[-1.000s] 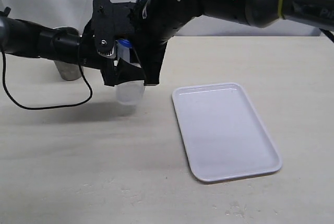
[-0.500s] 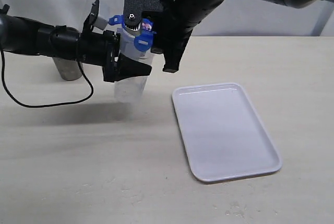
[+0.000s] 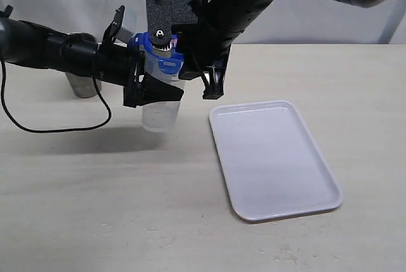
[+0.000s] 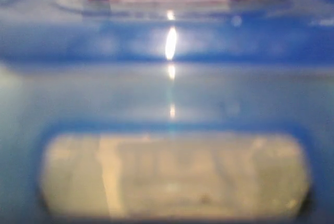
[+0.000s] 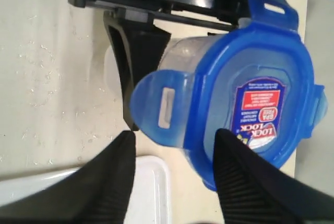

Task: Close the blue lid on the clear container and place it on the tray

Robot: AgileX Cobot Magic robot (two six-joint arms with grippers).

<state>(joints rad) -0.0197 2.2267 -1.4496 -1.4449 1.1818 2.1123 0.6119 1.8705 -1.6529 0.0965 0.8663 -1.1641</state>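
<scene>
The right arm has eased down slightly, and now the right gripper (image 5: 176, 135) hovers spread over the blue rounded-square plastic lid (image 5: 245, 93), not yet snapped down. The left gripper (image 3: 158, 91) clamps the tall clear plastic container (image 3: 160, 115) aloft, steadying it at ten o'clock of the flat white rectangular tray (image 3: 279, 164).

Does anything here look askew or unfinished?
The blue lid sits on the clear container, but its snap tabs flare outward, unlatched. The left gripper holds the container beside the tray, not on it.
</scene>
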